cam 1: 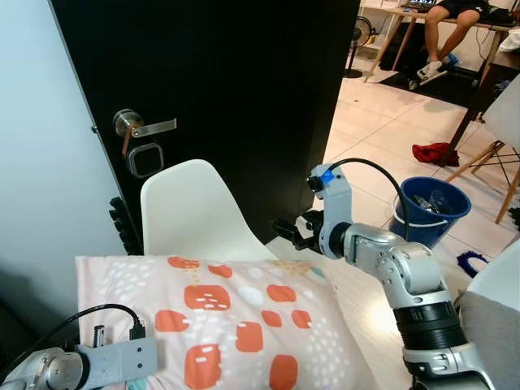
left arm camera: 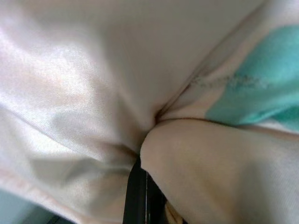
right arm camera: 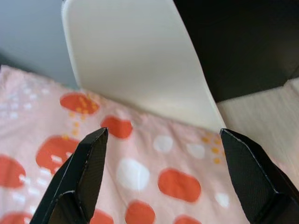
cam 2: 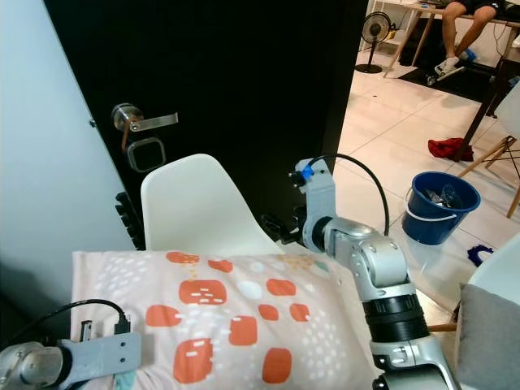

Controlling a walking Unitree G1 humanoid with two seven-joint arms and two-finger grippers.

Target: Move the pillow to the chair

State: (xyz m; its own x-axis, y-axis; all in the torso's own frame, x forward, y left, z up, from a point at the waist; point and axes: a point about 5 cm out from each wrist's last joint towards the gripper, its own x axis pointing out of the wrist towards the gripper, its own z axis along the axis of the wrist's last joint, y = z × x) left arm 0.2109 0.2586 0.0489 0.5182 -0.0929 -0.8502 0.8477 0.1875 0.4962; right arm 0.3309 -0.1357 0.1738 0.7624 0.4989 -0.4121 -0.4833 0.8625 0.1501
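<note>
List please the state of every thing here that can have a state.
pillow: lying on the chair, against its backrest
chair: upright, seat covered
left gripper: shut on pillow
right gripper: open, above the pillow
door: standing open
blue bucket: upright, holding items

Pillow (cam 1: 236,317) covers the chair (cam 1: 191,215) seat, backrest standing right behind it at 12 o'clock, black door (cam 1: 227,97) close behind that, so no passage there. Right hand (right arm camera: 161,154) spread open over the pillow's far edge at 1 o'clock. Open tiled floor (cam 1: 366,154) at 2 o'clock, blue bucket (cam 1: 433,210) standing on it.
</note>
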